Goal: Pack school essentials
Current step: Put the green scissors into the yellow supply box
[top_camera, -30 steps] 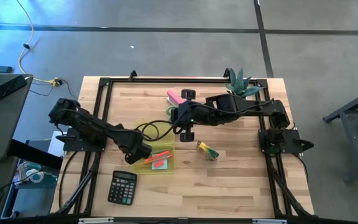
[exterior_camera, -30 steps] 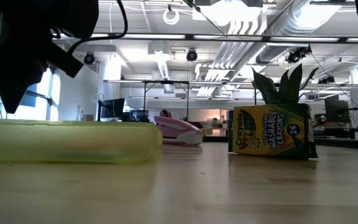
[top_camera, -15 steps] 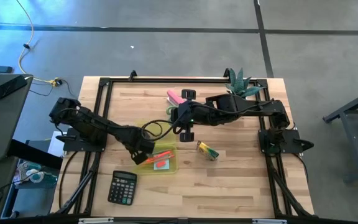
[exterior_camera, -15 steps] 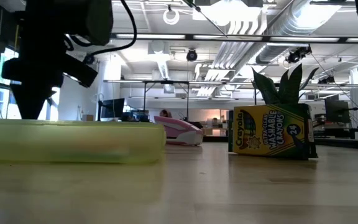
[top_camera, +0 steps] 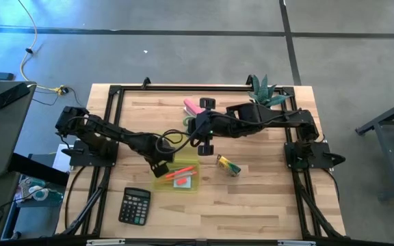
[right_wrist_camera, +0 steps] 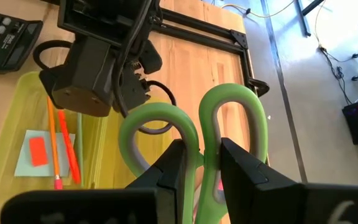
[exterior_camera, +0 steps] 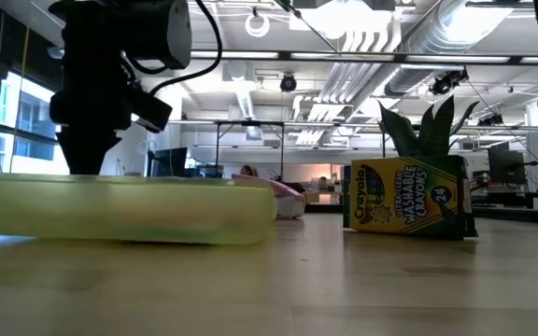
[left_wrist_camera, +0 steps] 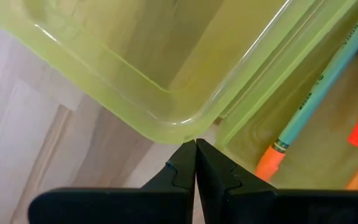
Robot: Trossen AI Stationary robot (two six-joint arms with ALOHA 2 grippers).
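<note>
Wooden table (top_camera: 265,198) bears calculator (top_camera: 135,206), crayon box (top_camera: 228,165), yellow-green tray (top_camera: 191,184).

Both arms matte black, boxy jointed links, black cables looping along them (one loop curls off the left arm mid-span). Left gripper (left_wrist_camera: 195,163): two black wedge fingers. Right gripper (right_wrist_camera: 201,163): blocky black fingers, squared edges.

Black calculator (top_camera: 135,206) near the front edge, pink stapler (top_camera: 192,108) behind.
</note>
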